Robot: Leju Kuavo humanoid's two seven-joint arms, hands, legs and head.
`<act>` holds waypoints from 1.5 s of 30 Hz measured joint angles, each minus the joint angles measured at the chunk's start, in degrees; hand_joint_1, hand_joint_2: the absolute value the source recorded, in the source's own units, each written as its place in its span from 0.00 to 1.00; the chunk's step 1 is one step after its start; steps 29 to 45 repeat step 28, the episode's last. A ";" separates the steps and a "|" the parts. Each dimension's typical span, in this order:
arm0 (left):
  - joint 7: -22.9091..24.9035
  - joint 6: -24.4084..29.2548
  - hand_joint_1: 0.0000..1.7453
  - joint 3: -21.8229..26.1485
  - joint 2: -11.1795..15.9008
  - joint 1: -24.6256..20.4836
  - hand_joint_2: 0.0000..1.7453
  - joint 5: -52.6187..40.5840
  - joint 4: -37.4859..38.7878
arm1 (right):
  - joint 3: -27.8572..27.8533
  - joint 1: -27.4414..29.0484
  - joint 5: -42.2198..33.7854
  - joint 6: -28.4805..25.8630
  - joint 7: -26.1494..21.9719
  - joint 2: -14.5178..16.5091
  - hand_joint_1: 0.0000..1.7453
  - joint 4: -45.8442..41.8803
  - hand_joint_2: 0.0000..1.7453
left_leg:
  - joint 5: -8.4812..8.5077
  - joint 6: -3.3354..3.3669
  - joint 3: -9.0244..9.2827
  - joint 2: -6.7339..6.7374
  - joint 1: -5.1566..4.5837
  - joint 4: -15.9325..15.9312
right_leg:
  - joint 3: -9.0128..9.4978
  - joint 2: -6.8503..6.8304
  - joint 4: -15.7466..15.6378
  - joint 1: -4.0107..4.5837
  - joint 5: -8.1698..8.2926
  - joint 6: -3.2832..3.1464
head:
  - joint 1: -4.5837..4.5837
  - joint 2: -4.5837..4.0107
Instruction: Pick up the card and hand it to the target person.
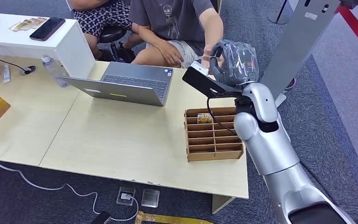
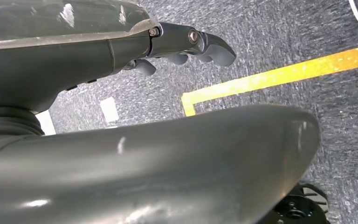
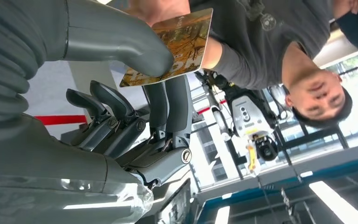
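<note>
orange-brown printed card point(image 3: 177, 46) pinched by right hand point(image 3: 135, 93) fingers, left hand point(image 2: 186, 46) fingers curled, holding nothing

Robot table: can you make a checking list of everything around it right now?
Surface: pale wooden table, mostly bare in the middle.
Job's things: card pinched by the right hand, raised toward a seated person whose hand is at it.
Clutter: open laptop, wooden slotted box with one small item inside, water bottle, phone on a white stand.
Hands: right holds the card; left hand hangs over the floor, holding nothing.
Cables: white cable across the floor.
Surroundings: grey carpet, yellow floor tape.
</note>
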 joint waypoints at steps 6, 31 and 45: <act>0.07 0.11 0.00 -0.40 0.04 -0.25 0.00 0.38 0.00 | 1.37 -3.74 0.64 -1.17 -1.33 4.29 1.00 15.17 1.00 | 0.00 0.00 -0.03 -0.05 0.00 0.00 | -0.02 -0.03 -0.01 0.00 -0.01 0.00 | 0.00 0.00; -0.24 -0.14 0.00 -0.79 0.63 0.60 0.00 1.19 0.00 | 3.13 -6.02 -2.93 -6.20 -2.96 7.24 0.00 31.44 1.00 | 0.00 0.00 0.02 0.00 0.00 0.01 | -0.04 0.01 -0.04 0.00 -0.01 0.00 | 0.09 0.00; -0.24 -0.14 0.00 -0.79 0.63 0.60 0.00 1.19 0.00 | 3.13 -6.02 -2.93 -6.20 -2.96 7.24 0.00 31.44 1.00 | 0.00 0.00 0.02 0.00 0.00 0.01 | -0.04 0.01 -0.04 0.00 -0.01 0.00 | 0.09 0.00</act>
